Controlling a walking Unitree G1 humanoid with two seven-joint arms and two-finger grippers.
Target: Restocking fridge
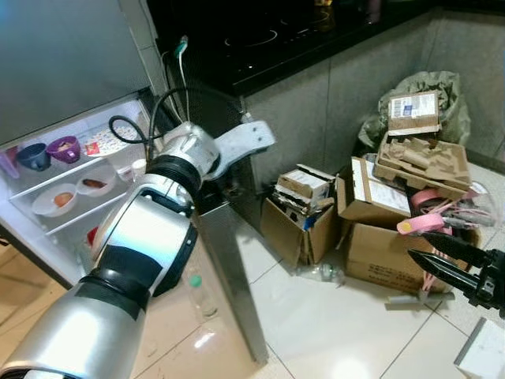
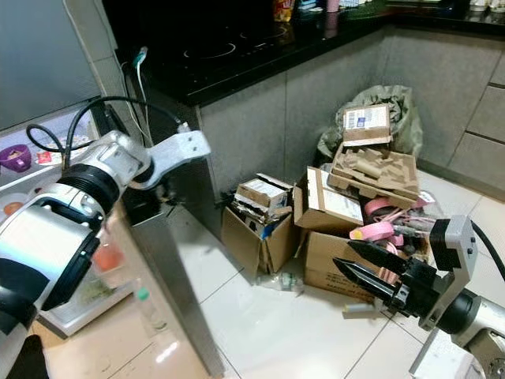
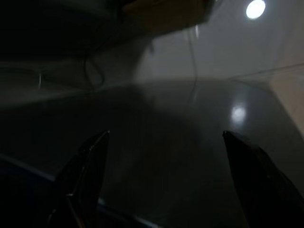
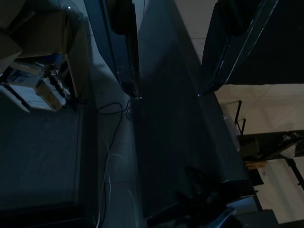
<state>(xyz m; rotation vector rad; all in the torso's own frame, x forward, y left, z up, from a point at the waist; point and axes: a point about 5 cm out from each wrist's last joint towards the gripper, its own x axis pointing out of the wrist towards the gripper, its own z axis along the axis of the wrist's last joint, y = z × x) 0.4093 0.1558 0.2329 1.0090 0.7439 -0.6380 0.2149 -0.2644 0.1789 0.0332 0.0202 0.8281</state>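
The fridge (image 1: pixel 55 95) stands open on my left, its lit shelves already carrying a dark blue cup (image 1: pixel 33 155), a purple cup (image 1: pixel 64 148) and two white bowls (image 1: pixel 75 189) — so some stock is in, though I judge the job far from finished, since neither of my grippers carries anything to put away. My left arm reaches across the edge of the fridge door (image 1: pixel 229 276), and in its wrist view the left gripper (image 3: pixel 161 180) has its fingers spread wide with nothing between them. My right gripper (image 2: pixel 371 278) hangs low on the right, its fingers a little apart and bare. A small clear bottle with a green cap (image 1: pixel 199 294) stands on the inner side of the open fridge door. Beyond lie open cardboard boxes (image 1: pixel 371 229), an egg tray (image 1: pixel 422 162) and a black hob (image 1: pixel 260 35) on the counter.
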